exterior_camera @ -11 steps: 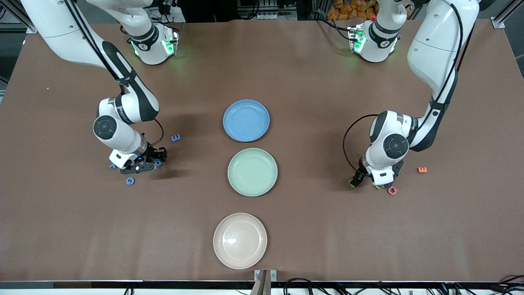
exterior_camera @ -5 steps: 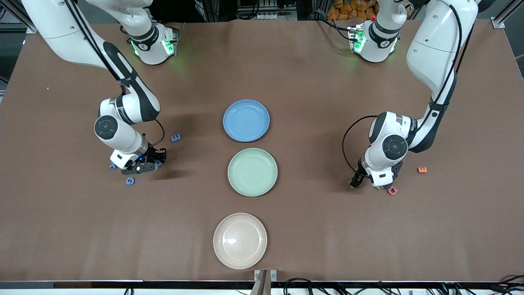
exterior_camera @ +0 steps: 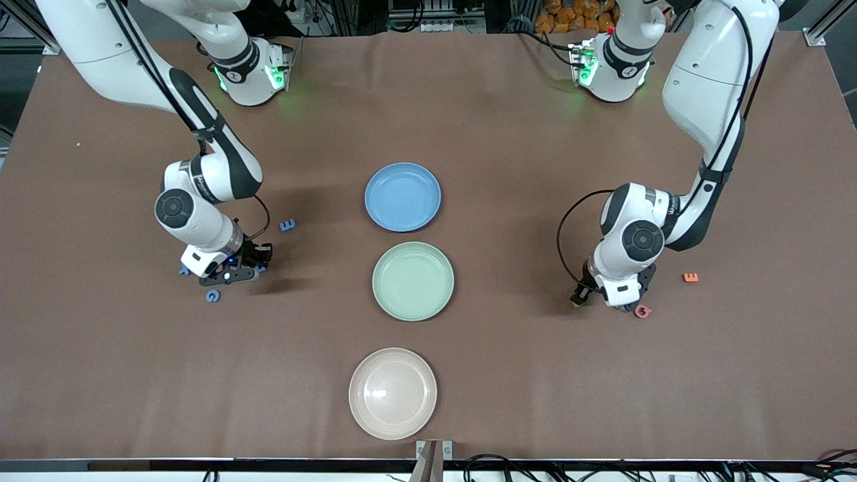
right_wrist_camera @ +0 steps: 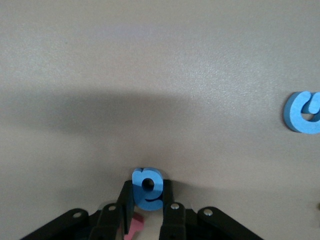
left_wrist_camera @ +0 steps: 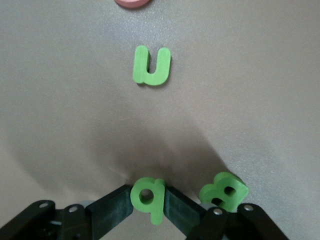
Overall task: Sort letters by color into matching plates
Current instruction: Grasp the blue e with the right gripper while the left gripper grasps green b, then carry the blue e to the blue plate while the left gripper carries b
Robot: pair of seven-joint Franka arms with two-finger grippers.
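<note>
The left end effector (exterior_camera: 620,301) is down at the worktop (exterior_camera: 509,375) toward the left arm's end, its jaws closed on a small green letter (left_wrist_camera: 148,196). The grip sits on the letter's round part, with the stem sticking out between the pads. If that hold is shallow, the piece could twist or drop on the way up. A second green letter (left_wrist_camera: 223,189) lies tilted just beside one finger and may be touching it, so a lift could drag or flick it aside. A third green letter, u-shaped (left_wrist_camera: 151,65), lies apart, and a pink letter (exterior_camera: 643,311) sits near the wrist.

The right end effector (exterior_camera: 234,271) is low toward the right arm's end, clamped on a blue letter (right_wrist_camera: 147,187). Something pink (right_wrist_camera: 133,224) shows under its fingers; I cannot tell what it is, but it could ride along. Another blue letter (right_wrist_camera: 303,112) lies apart.

All three plates in the middle are empty: the blue plate (exterior_camera: 402,197) farthest from the camera, the green plate (exterior_camera: 412,280) next, the cream plate (exterior_camera: 392,393) nearest. The cream and green plates differ clearly in colour. An orange letter (exterior_camera: 690,276) matches neither target plate.
</note>
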